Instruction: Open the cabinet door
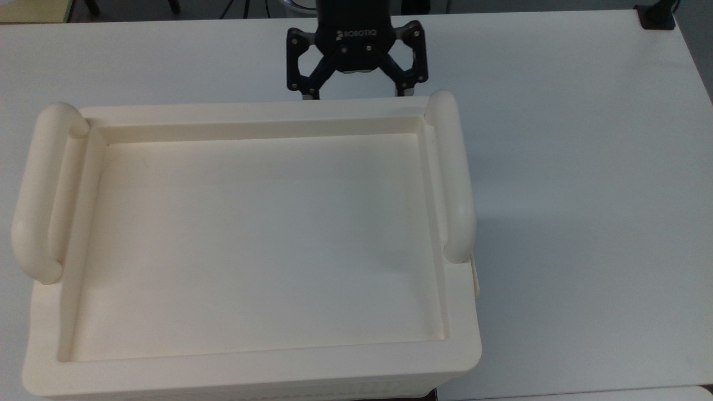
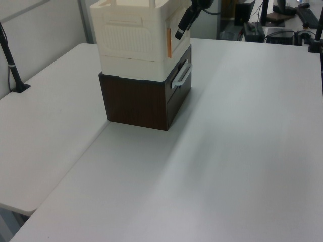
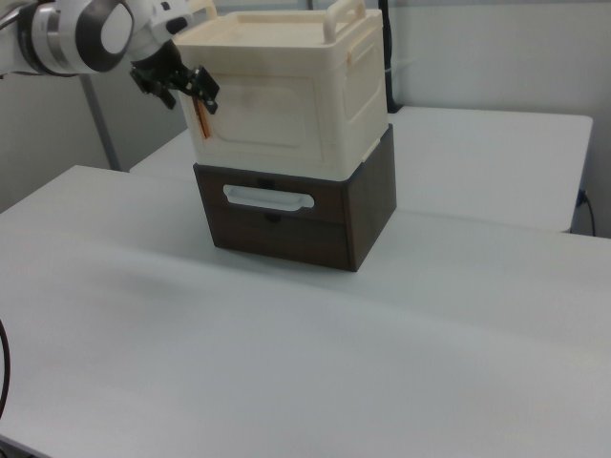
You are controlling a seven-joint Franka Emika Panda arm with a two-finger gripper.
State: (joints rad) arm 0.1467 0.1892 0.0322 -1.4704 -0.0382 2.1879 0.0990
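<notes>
Cream cabinet (image 1: 250, 239) fills the left and centre of the top view, its recessed tray top facing the camera, one rounded tube handle (image 1: 454, 178) along the top view's right side and another (image 1: 36, 195) along the top view's left. In the left view the cabinet (image 2: 136, 35) sits upper centre-left, stacked on a dark brown drawer unit (image 2: 144, 101) with a pale bar pull (image 2: 180, 75). In the right view the same stack stands upper centre — cabinet (image 3: 286, 91) over drawer unit (image 3: 305, 215).

Cabinet door (image 3: 272, 114): the panelled front face in the right view, lying flush with the body, an orange strip at its edge on the right view's left. In the left view the door (image 2: 176, 35) is the narrow face with the orange strip.

Gripper (image 1: 357, 96) at top centre of the top view, black, fingers spread apart, tips dipping behind the cabinet's far rim. In the right view the gripper (image 3: 183, 91) is at upper left, just beside the orange-striped door edge; contact cannot be told. In the left view a finger (image 2: 180, 27) hangs close to that same edge.

White table (image 1: 585, 195) all around.
</notes>
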